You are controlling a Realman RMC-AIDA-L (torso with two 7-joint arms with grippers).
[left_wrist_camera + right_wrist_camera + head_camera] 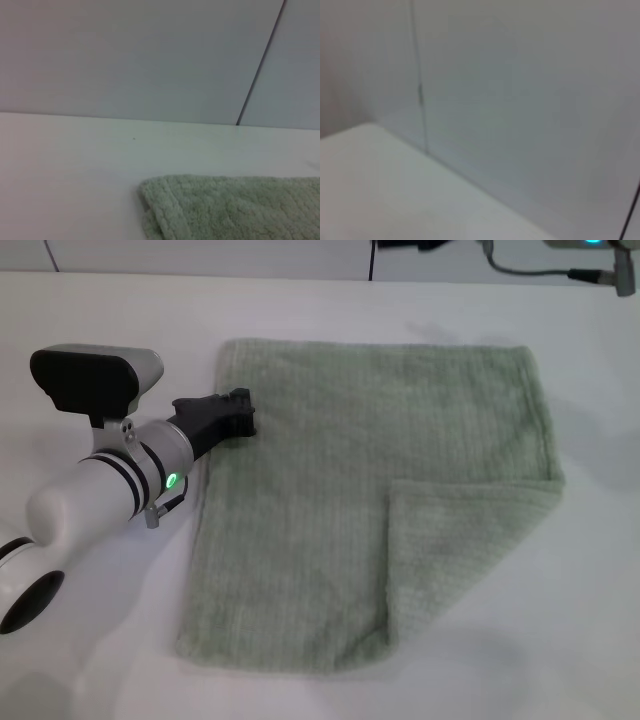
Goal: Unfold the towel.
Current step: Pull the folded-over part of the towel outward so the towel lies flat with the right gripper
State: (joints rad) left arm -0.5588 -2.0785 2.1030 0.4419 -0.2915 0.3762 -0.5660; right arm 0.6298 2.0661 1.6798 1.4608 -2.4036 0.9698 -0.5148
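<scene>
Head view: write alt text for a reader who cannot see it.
A pale green towel lies on a white table, its near right corner folded over onto itself. The left gripper sits at the towel's far left edge.

A towel corner lies on the white table before a wall

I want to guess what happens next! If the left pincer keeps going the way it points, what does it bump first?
Probably the towel: the left pincer already sits at its edge.
</scene>
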